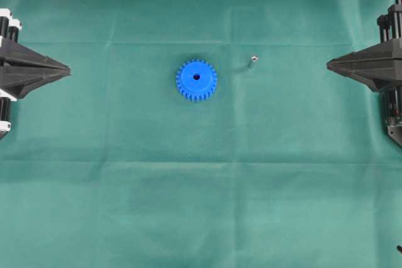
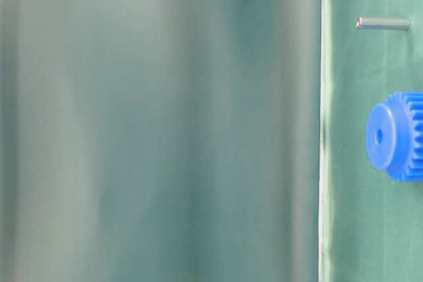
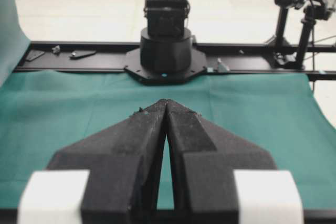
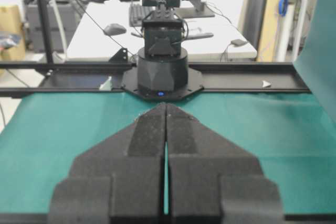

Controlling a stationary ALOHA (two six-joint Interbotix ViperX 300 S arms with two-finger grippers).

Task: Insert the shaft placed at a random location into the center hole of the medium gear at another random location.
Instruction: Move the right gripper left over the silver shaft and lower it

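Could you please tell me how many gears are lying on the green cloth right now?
1. The gear lies near the cloth's middle, left of the shaft in the overhead view. None seems hidden.

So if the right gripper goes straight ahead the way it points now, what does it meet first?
Probably the left gripper, which is close to the line of the right gripper, beyond the medium gear. The right gripper points level, high above the cloth, so it would pass over the shaft and the gear.

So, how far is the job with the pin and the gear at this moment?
Nothing looks done yet. The pin lies on the green cloth, apart from the blue gear, and the gear's center hole is empty. Nothing is in hand: the left gripper and right gripper are shut at the table's sides, holding nothing. Left to do: pick up the pin and put it into the hole.
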